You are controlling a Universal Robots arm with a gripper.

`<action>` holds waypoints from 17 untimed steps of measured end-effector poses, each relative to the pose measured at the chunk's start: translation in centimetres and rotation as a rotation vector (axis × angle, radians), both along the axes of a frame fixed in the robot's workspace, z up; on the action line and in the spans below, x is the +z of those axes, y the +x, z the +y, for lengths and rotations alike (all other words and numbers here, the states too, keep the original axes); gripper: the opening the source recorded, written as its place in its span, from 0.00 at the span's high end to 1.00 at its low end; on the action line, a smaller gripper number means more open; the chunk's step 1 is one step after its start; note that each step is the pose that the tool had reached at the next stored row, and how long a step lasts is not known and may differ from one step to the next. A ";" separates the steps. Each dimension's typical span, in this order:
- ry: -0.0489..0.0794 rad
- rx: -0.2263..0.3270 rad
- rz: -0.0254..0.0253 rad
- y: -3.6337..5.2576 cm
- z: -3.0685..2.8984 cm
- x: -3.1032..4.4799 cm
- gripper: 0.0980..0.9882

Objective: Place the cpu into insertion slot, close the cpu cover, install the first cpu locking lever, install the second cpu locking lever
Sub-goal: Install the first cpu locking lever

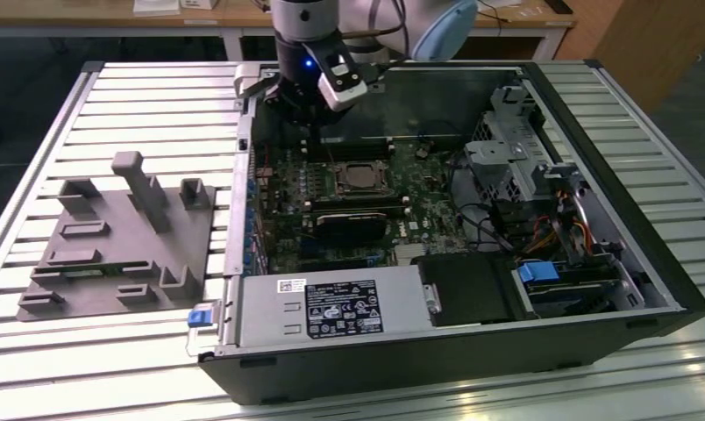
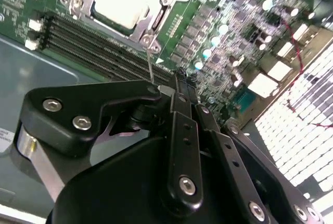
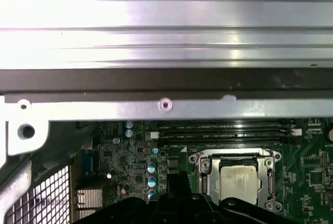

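One black, bolted gripper (image 2: 174, 81) sits nearest in the second wrist view; we see its fingers drawn together, beside a thin silver wire lever (image 2: 150, 60). We observe that lever leading to the small square insertion slot (image 2: 122, 2) on the green circuit board (image 2: 223, 21). We find the pale silver-grey square cpu (image 3: 238, 181) seated in that slot, with the thin silver metal cpu cover (image 3: 205, 174) framing it. Beyond, in the exterior view, the open black computer case (image 1: 633, 263) rests on the slatted metal table (image 1: 131, 105), with a grey moulded fixture (image 1: 118, 237) at the exterior view's left.
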State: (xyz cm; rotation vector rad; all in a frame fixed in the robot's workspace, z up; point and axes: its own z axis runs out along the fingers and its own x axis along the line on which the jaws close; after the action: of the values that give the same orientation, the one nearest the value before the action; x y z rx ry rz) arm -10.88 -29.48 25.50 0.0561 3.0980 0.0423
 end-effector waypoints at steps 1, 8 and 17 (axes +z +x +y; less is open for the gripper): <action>0.000 0.001 0.0000 0.00 0.21 -0.04 0.99; 0.000 0.006 0.0000 0.29 0.77 -0.13 0.99; 0.000 0.008 0.0013 3.42 0.82 -0.27 0.99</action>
State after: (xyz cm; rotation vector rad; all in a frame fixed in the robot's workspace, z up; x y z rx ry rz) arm -7.46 -28.67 25.23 0.0442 3.0996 0.0428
